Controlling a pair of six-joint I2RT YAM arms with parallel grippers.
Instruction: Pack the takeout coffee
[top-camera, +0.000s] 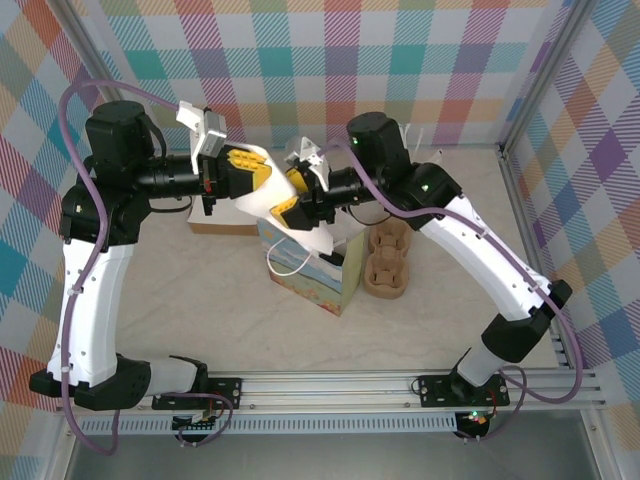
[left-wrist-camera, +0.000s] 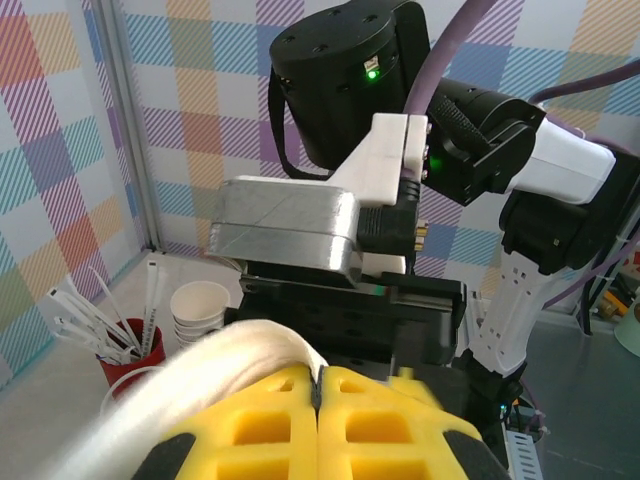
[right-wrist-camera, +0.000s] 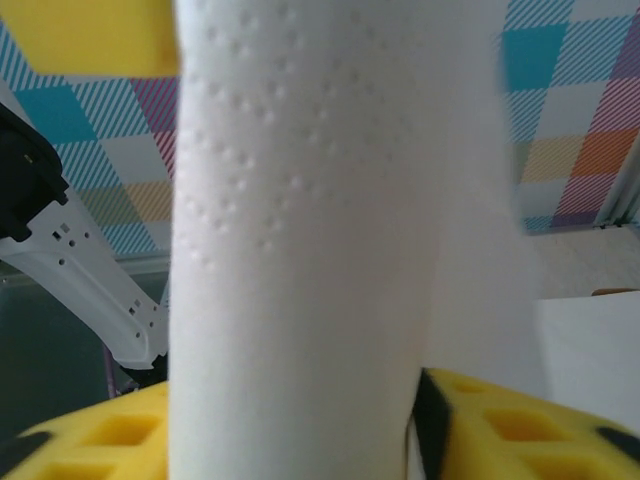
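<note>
Step in hand, as I read it: getting the white napkin (top-camera: 268, 208) into the paper gift bag (top-camera: 322, 285), w/ both arms close together above the bag's mouth. Left end effector (top-camera: 238, 168) is closed tight on one edge of the napkin. In its wrist view the yellow pads (left-wrist-camera: 380, 430) meet, w/ the white paper bunched out to the left. Right end effector (top-camera: 292, 196) has the napkin running between its pads (right-wrist-camera: 90, 35), which stand part-way apart; can't tell whether it's actually pinching. Where the takeout coffee sits I can't tell. Prob. it's down in the bag under napkin & arms, but that's a guess. To do this well, only one arm should let go, & only once the other's grip is sure, else the sheet drifts off onto the tabletop. No pulling in opposite directions: it's thin embossed paper & likely tears easily. Bring it down centred over the opening, clear of the bag's rim, & push gently. The bag looks light & stands just beside the brown cup carrier (top-camera: 388, 262), so a sideways nudge could tip it. Red cup of straws (left-wrist-camera: 130, 355) is off to the side, no concern.
</note>
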